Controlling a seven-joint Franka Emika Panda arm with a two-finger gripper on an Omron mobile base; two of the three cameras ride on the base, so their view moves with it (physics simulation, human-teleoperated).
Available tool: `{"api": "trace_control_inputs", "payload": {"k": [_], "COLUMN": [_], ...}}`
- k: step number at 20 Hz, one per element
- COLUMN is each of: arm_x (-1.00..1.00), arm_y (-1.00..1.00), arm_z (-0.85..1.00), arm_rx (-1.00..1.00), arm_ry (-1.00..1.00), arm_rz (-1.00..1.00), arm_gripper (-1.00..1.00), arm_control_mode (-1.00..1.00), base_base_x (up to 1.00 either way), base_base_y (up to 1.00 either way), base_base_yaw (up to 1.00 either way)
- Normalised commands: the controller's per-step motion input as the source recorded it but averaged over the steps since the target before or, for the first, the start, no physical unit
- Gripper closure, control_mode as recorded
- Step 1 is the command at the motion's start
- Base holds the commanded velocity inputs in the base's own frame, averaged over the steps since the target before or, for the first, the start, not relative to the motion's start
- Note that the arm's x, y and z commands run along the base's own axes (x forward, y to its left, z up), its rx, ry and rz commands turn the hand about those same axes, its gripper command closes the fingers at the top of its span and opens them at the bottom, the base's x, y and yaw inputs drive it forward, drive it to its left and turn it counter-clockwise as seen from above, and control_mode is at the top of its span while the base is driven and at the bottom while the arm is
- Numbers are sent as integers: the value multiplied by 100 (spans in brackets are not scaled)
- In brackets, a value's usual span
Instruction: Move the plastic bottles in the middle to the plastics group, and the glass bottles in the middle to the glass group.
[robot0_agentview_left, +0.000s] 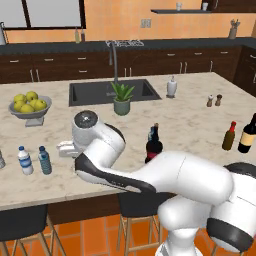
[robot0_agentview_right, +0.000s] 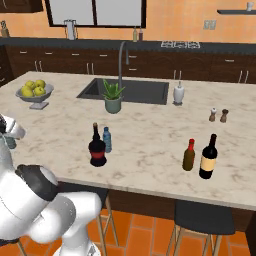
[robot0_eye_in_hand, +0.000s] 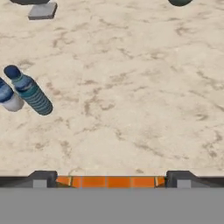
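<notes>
A blue bottle (robot0_agentview_right: 106, 139) and the dark glass bottle (robot0_agentview_right: 97, 146) stand touching or nearly so mid-counter, between the plastics group (robot0_agentview_left: 34, 160) and the glass group (robot0_agentview_right: 200, 155). The blue bottle is judged light, thin-walled and slippery, best taken at mid-body; the glass one heavy, rigid, breakable, best taken at the neck. The gripper (robot0_eye_in_hand: 111, 180) is spread wide, empty, near the counter (robot0_eye_in_hand: 131, 96) edge.

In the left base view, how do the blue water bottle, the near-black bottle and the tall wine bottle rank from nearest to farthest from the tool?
1. the blue water bottle, just left of the tool
2. the near-black bottle, counter middle
3. the wine bottle, far right
</notes>
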Motion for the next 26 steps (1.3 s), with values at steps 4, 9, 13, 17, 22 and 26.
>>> {"api": "trace_control_inputs", "payload": {"k": [4,9,13,17,22,26], "arm_x": [-23,-58,-24,-17,-46,-54], "arm_y": [-100,-100,-100,-100,-100,-88], "arm_z": [2,0,7,76,47,-37], "arm_rx": [0,-6,-22,-17,-4,6], "arm_ry": [44,39,29,6,3,-31], "arm_rz": [-22,-9,-2,0,0,0], "arm_gripper": [-100,-100,-100,-100,-100,-100], "arm_control_mode": [-100,-100,-100,-100,-100,-100], "base_base_x": [0,0,0,0,0,0], "base_base_y": [0,0,0,0,0,0], "base_base_yaw": [0,0,0,0,0,0]}}
